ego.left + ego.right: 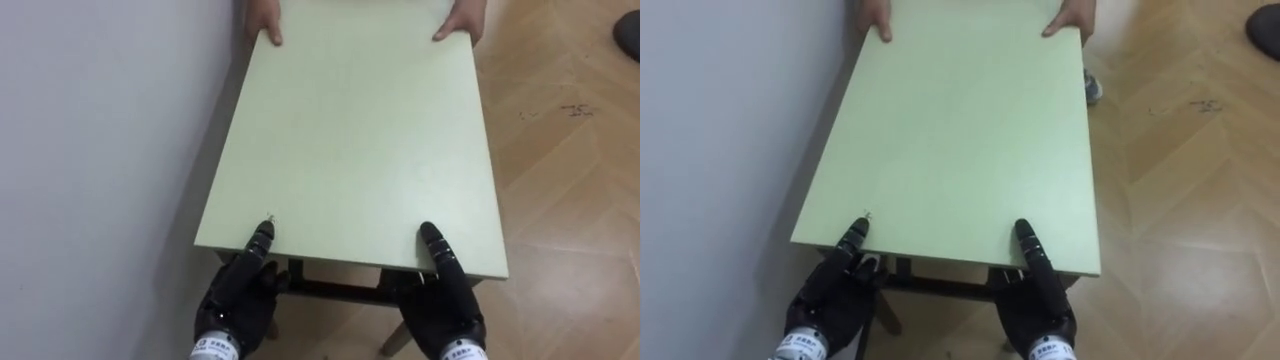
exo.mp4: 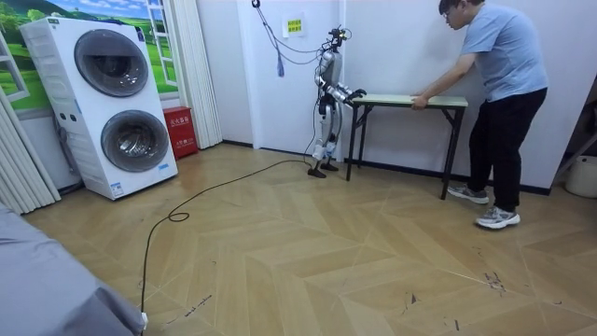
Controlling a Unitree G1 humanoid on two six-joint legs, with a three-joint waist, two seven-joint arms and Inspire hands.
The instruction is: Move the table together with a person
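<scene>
Clamping table (image 1: 350, 140): left hand (image 1: 240, 295), right hand (image 1: 445, 300) fingers | person (image 2: 499, 84) holds far end (wall (image 1: 90, 150) beside) | wood floor (image 1: 570, 200)

Soft, even indoor light falls from above. The table (image 1: 350, 130) top looks matt and evenly bright from near edge to far edge. Deep shadow sits beneath its near edge. The wall (image 1: 90, 150) along its left edge is a duller grey. The floor (image 2: 326, 261) carries a faint sheen, with a weak shadow under the table.
</scene>
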